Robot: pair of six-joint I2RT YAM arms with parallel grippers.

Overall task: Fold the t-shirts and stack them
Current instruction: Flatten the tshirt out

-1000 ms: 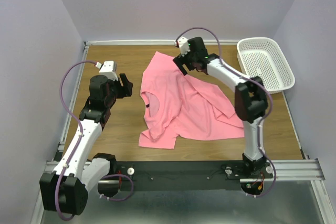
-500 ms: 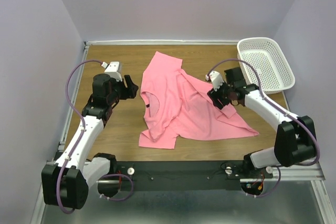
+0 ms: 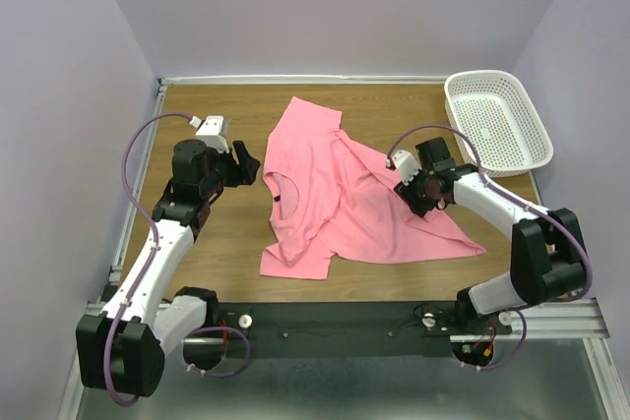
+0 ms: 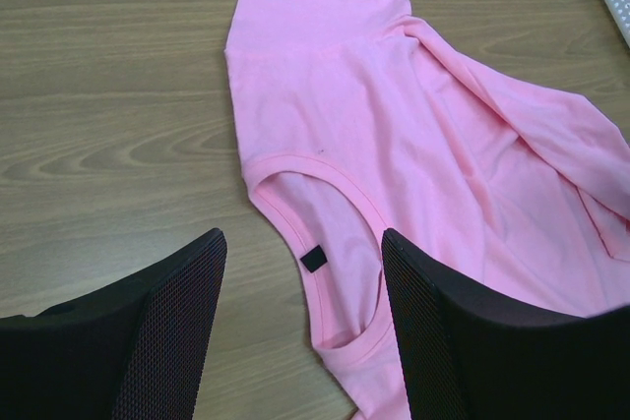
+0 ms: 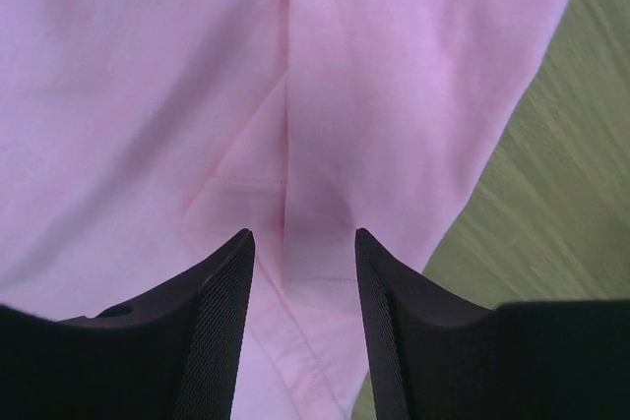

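The right gripper [image 3: 421, 199] has swung onto the rumpled salmon-pink cloth t-shirt [image 3: 330, 199], jaws half-open astride a crease; the left gripper [image 3: 244, 166] is wide and empty. Flattening seems underway; pinch next.

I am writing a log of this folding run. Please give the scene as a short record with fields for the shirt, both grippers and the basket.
shirt: one pink t-shirt, spread out and wrinkled on the table, not folded, neck opening toward the left arm's side
left gripper: open, holds nothing, beside the neck opening, not touching the shirt
right gripper: open, low over the right part of the shirt, a crease of cloth showing between its fingers, no grip visible
basket: white, at the far right corner, apart from the shirt
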